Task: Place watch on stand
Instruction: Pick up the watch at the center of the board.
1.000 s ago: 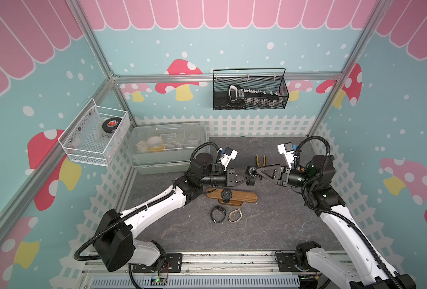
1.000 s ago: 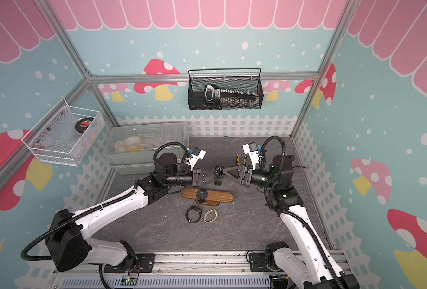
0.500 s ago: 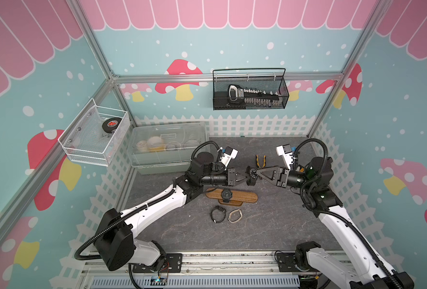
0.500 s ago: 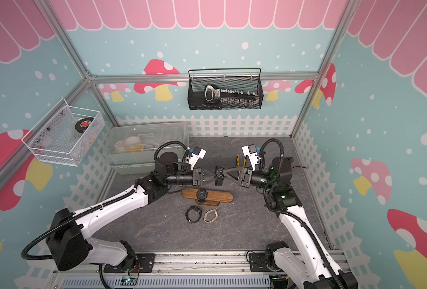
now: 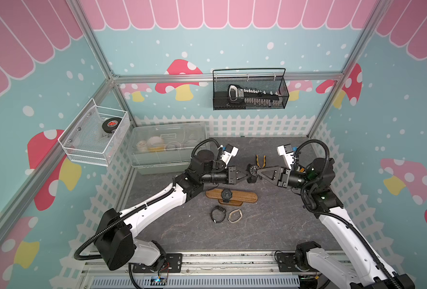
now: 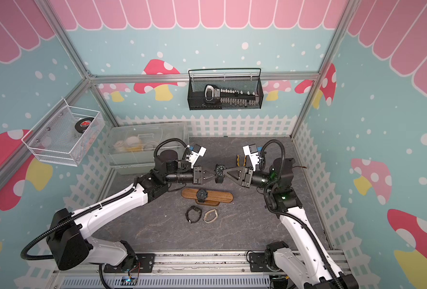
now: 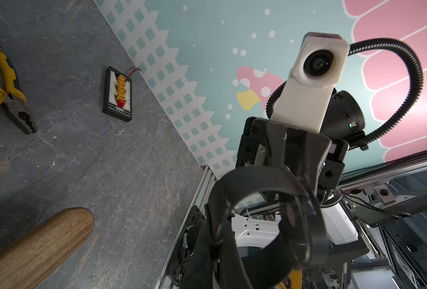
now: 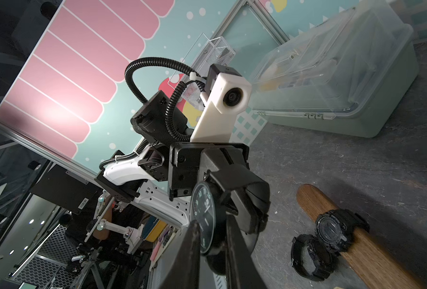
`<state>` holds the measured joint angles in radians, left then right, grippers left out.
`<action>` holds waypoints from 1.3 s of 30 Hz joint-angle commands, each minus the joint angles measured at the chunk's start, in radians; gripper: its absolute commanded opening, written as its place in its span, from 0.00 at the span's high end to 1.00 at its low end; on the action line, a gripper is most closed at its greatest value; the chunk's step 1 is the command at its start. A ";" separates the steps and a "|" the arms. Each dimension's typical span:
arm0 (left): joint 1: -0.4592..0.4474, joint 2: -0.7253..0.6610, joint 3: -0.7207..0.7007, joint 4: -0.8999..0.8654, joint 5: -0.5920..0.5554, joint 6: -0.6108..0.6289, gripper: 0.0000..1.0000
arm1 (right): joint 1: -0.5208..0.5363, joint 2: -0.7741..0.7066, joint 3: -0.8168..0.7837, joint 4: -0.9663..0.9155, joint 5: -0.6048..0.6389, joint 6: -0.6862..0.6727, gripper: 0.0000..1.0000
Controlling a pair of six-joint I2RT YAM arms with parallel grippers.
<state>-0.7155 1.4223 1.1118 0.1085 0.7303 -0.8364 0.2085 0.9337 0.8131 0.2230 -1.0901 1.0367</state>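
Looks like a mid-air handover. L gripper point(image 5: 247, 172) is clamped on the strap of the watch point(image 5: 253, 170). R gripper point(image 5: 259, 171) meets it tip to tip, w/ one finger point(image 8: 193, 250) over the dial and the other behind the case. Can't tell if R gripper is pinching yet or only straddling.

To do it well:
- R gripper needs a firm squeeze on the case before L gripper lets go, else the watch drops.
- Grip the case, not the strap, so the loop stays open & unsquashed.
- L gripper should back straight out along its own line, no twist.

The watch is held in the air between both sets of tips, w/ the stand point(image 5: 246, 197) lying below them. The dial faces roughly up and the buckled strap hangs under it. The loop's opening looks along the line from one gripper to the other, approx. parallel to the stand's long bar, which is good for sliding on. A second watch point(image 5: 226, 194) already sits mid-bar. The bare end on R gripper's side is prob. the way in.
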 commanded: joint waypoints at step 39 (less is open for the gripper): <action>-0.010 0.036 0.073 -0.077 -0.024 0.051 0.63 | -0.002 0.010 -0.052 0.131 0.002 0.069 0.97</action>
<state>-0.7231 1.4498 1.1603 0.0372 0.7094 -0.7853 0.2092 0.9649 0.7712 0.3222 -1.0897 1.1076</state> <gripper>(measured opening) 0.350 0.065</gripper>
